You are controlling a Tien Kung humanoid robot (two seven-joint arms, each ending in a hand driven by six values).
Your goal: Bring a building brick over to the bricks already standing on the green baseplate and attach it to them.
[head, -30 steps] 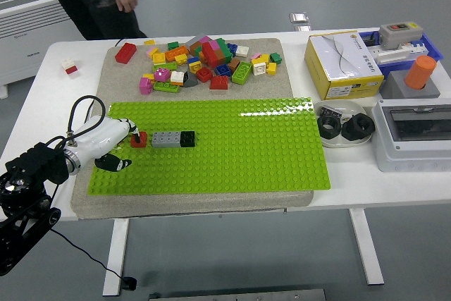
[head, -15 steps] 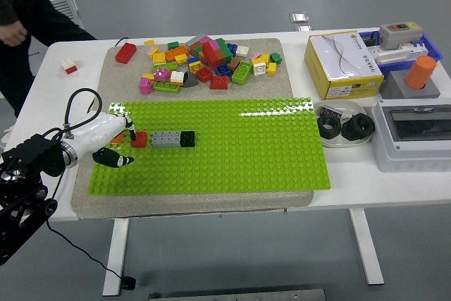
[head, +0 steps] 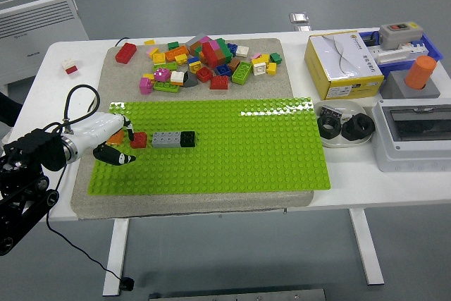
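**A:** What is the biggest thing I am looking at?

**B:** The white table (head: 394, 181). Its near edge runs along the bottom, and there is bare table left of the mat. On it lies a grey mat (head: 282, 68), and on the mat the green baseplate (head: 246, 146). Most of the baseplate is open, all the way to its right edge, so I have lots of room to move there.

**A:** And on the right side?

**B:** It is crowded. I see a grey box with a clear lid (head: 416, 132), a yellow and white box (head: 342, 65), and a dish with black rings (head: 345, 127) just beside the baseplate's right edge.

**A:** Where are the bricks?

**B:** A pile of loose bricks (head: 204, 61) sits on the far part of the mat. On the baseplate a grey brick (head: 166, 139) and a black brick (head: 187, 139) stand joined in a row. The red brick (head: 139, 139) is just left of the grey one, with a small gap between them.

**A:** And my hand?

**B:** My left hand (head: 116, 142) is at the baseplate's left edge. Its fingers are curled close around the red brick; I cannot tell if they still pinch it.

**A:** What changed?

**B:** The hand has barely moved. The person at the far left has almost gone. A white heater (head: 42, 12) shows there now.
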